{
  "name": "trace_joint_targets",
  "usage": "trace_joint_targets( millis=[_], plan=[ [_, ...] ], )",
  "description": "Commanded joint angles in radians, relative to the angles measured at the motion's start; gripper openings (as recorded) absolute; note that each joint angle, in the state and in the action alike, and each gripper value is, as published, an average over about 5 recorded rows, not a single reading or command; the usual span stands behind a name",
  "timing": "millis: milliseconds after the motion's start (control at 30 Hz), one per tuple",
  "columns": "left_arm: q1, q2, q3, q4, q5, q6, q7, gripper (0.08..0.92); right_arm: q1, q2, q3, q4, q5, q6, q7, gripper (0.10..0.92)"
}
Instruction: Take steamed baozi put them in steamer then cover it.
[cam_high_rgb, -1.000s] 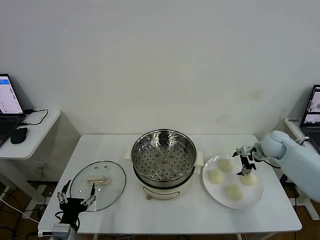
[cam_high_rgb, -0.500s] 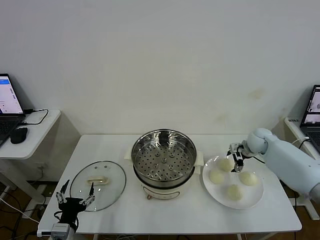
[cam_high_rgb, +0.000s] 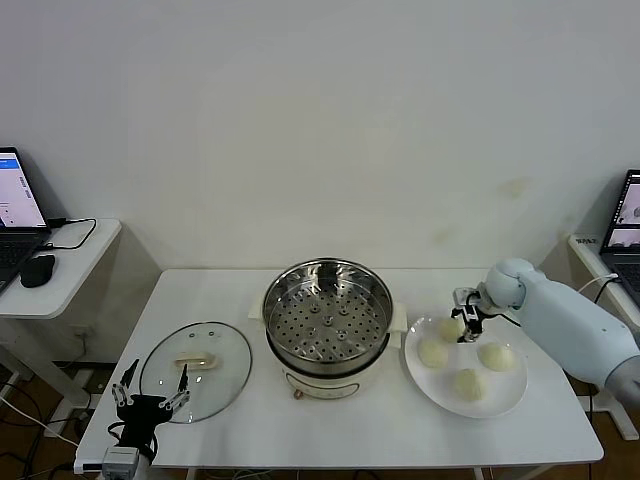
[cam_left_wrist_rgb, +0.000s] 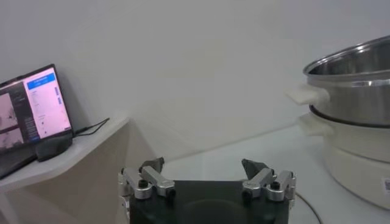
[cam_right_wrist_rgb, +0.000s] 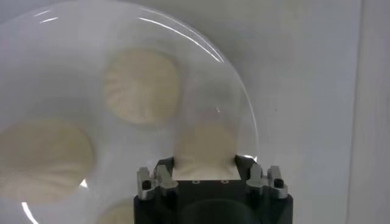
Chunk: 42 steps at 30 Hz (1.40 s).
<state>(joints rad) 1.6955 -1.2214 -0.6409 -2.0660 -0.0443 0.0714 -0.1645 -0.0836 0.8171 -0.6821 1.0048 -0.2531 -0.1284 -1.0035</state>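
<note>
Left gripper (cam_high_rgb: 152, 402) parked at table's near-left corner, fingers spread, holding nothing. Glass lid (cam_high_rgb: 195, 370) flat on table (cam_high_rgb: 330, 430), just beside it. Steamer (cam_high_rgb: 328, 320) centre, uncovered, perforated tray bare. White plate (cam_high_rgb: 466, 372) right of steamer, holding four steamed baozi (cam_high_rgb: 467, 383). Right gripper (cam_high_rgb: 466, 322) over plate's far edge, fingers (cam_right_wrist_rgb: 163, 175) pinching far baozi (cam_right_wrist_rgb: 205, 148) from both sides.

The steamer (cam_high_rgb: 328, 325) stood open on top; bare table (cam_high_rgb: 400, 420) lay in front of the plate (cam_high_rgb: 500, 398).
</note>
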Motion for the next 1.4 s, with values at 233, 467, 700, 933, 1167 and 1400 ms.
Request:
trace_joint_targets(
  millis=[233, 467, 700, 933, 1167, 1400],
  plan=[
    [-0.003, 0.005, -0.003, -0.005, -0.001, 0.0, 0.0, 0.823, 0.071, -0.058, -0.05, 0.094, 0.061, -0.002, -0.009, 0.567],
    [-0.007, 0.003, 0.012, -0.002, -0.006, 0.001, 0.002, 0.823, 0.282, -0.187, -0.157, 0.243, 0.253, -0.026, -0.037, 0.569],
    [-0.01, 0.009, 0.017, 0.001, -0.025, 0.0, 0.003, 0.823, 0.591, -0.198, -0.351, 0.309, 0.422, -0.023, -0.043, 0.568],
    [-0.012, 0.011, 0.012, -0.001, -0.034, -0.001, 0.003, 0.823, 0.785, -0.023, -0.504, 0.302, 0.526, 0.044, -0.005, 0.568],
    [-0.012, 0.009, -0.003, 0.002, -0.036, -0.003, 0.002, 0.823, 0.76, 0.183, -0.54, 0.292, 0.509, 0.154, 0.077, 0.574],
    [-0.011, 0.012, -0.022, 0.002, -0.041, -0.003, 0.002, 0.823, 0.708, 0.351, -0.6, 0.204, 0.369, 0.333, 0.106, 0.576]
  ],
)
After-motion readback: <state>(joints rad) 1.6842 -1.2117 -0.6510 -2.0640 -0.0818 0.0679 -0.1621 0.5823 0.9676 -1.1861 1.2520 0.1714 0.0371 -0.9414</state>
